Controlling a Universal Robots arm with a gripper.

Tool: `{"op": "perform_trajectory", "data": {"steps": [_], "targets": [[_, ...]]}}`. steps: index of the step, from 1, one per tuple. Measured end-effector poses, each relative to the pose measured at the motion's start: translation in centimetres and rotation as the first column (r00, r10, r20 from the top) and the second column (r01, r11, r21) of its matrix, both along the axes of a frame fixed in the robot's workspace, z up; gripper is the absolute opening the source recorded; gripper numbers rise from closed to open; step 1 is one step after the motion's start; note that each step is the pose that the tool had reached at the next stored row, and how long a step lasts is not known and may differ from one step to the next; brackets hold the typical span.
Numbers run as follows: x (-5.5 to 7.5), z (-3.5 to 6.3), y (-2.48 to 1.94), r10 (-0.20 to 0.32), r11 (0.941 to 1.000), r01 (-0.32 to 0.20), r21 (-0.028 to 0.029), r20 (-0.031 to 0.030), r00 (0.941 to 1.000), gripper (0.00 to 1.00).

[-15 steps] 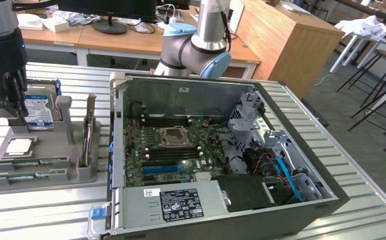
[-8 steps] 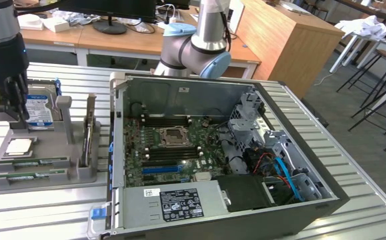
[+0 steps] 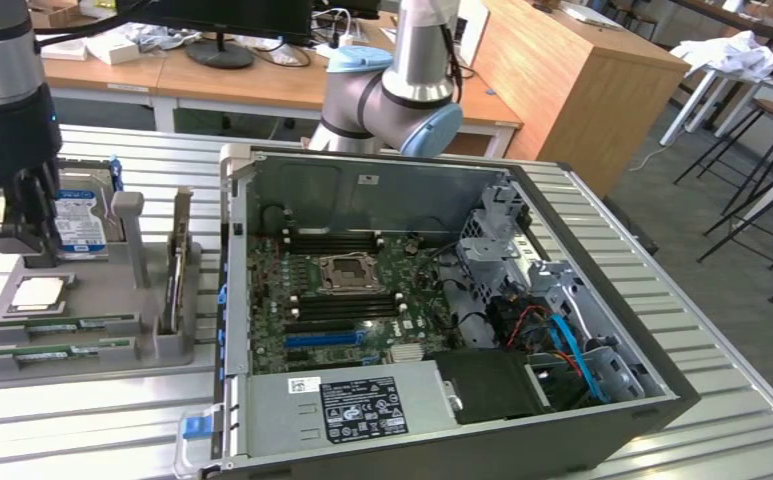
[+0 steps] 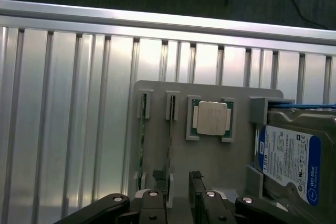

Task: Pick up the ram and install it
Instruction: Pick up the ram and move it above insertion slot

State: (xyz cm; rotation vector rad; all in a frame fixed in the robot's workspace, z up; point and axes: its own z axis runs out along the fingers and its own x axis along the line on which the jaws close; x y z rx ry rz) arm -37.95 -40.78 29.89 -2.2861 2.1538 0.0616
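Note:
Two ram sticks (image 3: 66, 324) (image 3: 55, 352) lie in slots at the front of a grey holder tray (image 3: 119, 300) on the exterior view's left. In the wrist view the ram sticks (image 4: 141, 145) (image 4: 170, 145) appear edge-on as thin green strips in that tray (image 4: 157, 103). My gripper (image 3: 19, 250) hangs above the back of the tray, over the hard drive and processor end, apart from the ram. Its fingers (image 4: 157, 205) stand open in the wrist view, and nothing sits in the gripper (image 4: 179, 203).
A silver processor chip (image 4: 211, 118) (image 3: 39, 292) and a blue-labelled hard drive (image 4: 289, 156) (image 3: 79, 225) share the tray. An open computer case (image 3: 600, 400) holds the motherboard (image 3: 346, 300) with its dark memory slots. Everything rests on a ribbed aluminium table (image 3: 93, 420).

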Motion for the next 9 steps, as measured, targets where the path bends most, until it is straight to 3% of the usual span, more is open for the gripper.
{"op": "perform_trajectory", "data": {"steps": [9], "targets": [[0.0,-1.23,0.0,0.0,1.0,0.0,0.0,0.0,1.0,0.31]]}}
